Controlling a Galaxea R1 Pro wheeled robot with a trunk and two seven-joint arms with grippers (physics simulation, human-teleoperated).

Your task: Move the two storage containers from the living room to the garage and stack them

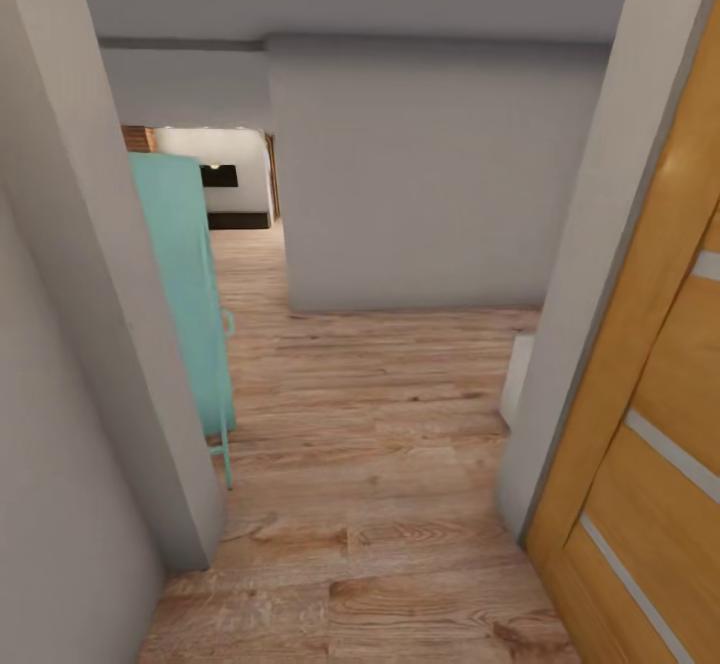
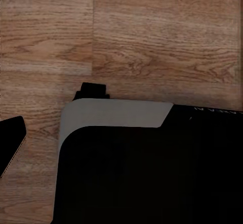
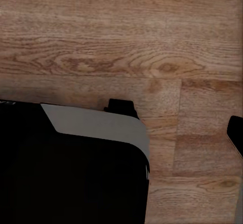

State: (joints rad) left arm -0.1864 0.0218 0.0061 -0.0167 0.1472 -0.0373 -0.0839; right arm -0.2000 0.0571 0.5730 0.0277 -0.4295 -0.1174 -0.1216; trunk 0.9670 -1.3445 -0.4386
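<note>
Underfoot: light wood-plank floor [image 1: 370, 504]; both wrist views look down on the same planks past the robot's own dark, grey-edged body [image 2: 116, 114].
Claws: I can't tell whether either claw is spread or pressed together; the dark shapes at the wrist views' edges are too partial to read.
Near right: an orange wooden door [image 1: 650, 424] standing open against the grey door frame [image 1: 585, 274].
Near left: a grey wall edge [image 1: 110, 344], with a teal panel [image 1: 185, 284] just behind it.
Ahead: a grey wall block [image 1: 420, 174]; the corridor runs along its left side.
Far: a lit room with a dark low cabinet [image 1: 238, 220], which I judge to be the living room.
Containers: not in sight, so I can't place them relative to the claws; I judge they lie in that far room.
Driving: I'd keep centred through the doorway, clear of door and teal panel, then bear left.
</note>
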